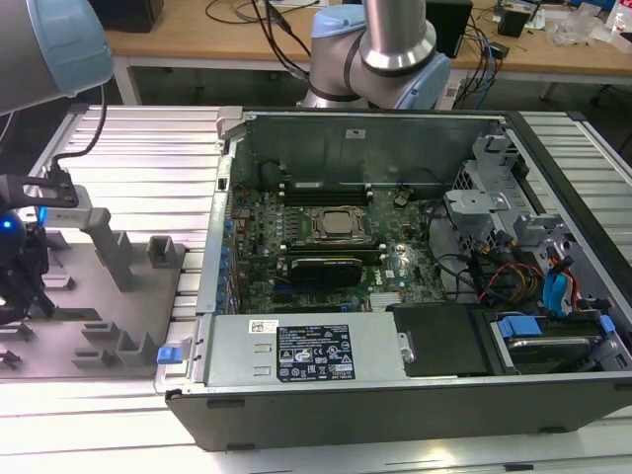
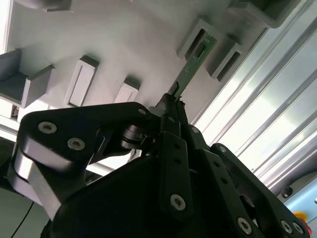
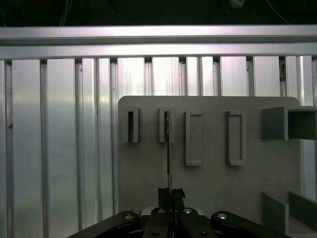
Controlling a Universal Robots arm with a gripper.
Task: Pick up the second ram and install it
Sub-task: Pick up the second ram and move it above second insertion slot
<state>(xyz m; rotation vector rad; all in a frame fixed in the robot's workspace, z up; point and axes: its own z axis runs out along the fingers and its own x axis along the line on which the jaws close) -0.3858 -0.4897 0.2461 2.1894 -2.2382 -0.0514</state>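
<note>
1. Two jaws of the gripper (image 2: 171, 106) are pinching shut on one end of the ram (image 2: 190, 69), a thin green stick.
2. Its far end is reaching to a slotted holder (image 2: 198, 43) rising from a grey plate (image 3: 143, 178). In the first wrist view the ram is showing edge-on as a thin line.
3. Under the plate, a ribbed aluminium table (image 3: 59, 148) is catching bright light.
4. Beside the plate, toward the exterior view's right, an open computer case (image 1: 395, 420) is lying on its side, board facing up.
5. Behind it the arm (image 1: 395, 49) is standing at its base, with a wooden desk (image 1: 197, 39) running along the back.
6. Whether the ram's tip is sitting inside the slot or just clear of it is hard to tell. In the exterior view the gripper is being cut off at the left edge.
</note>
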